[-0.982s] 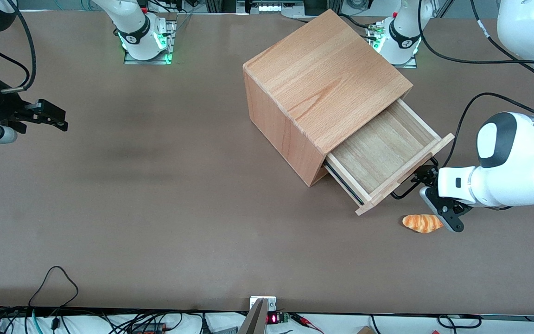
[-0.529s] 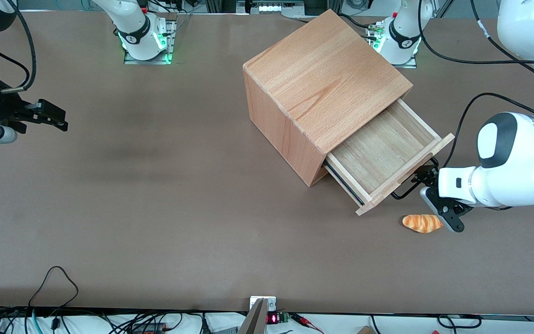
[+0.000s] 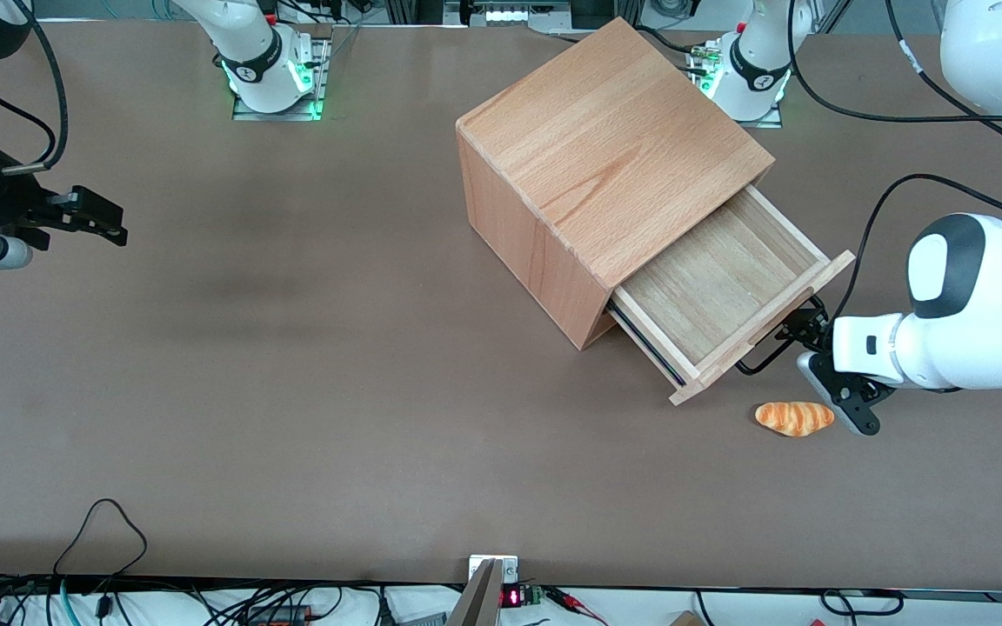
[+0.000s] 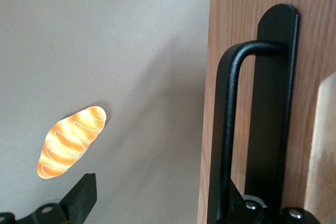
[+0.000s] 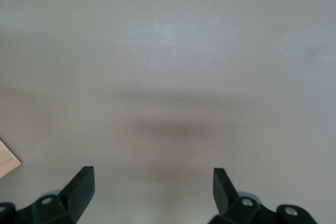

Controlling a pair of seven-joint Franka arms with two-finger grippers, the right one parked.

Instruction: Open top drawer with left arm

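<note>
The top drawer (image 3: 714, 291) stands well out of the cabinet (image 3: 605, 165). Your claw (image 3: 801, 335) is spread wide, one finger hooked inside the handle (image 4: 233, 129). Next, judge whether to pull further or withdraw.

Brown matte table (image 3: 292, 409) filling nearly the whole front view, evenly lit.

Soft overhead light leaves a faint dark smudge of shadow (image 3: 240, 291) on the tabletop at mid-height, toward the parked arm's end. Along the upper edge, a metal base plate (image 3: 320, 83) glows green beside dark rails. Along the lower edge, loose black cables (image 3: 101, 522) trail over a white strip, and a small red display (image 3: 511, 597) sits at the centre. The gripper (image 4: 168, 195) hangs over the table's working-arm end.
</note>
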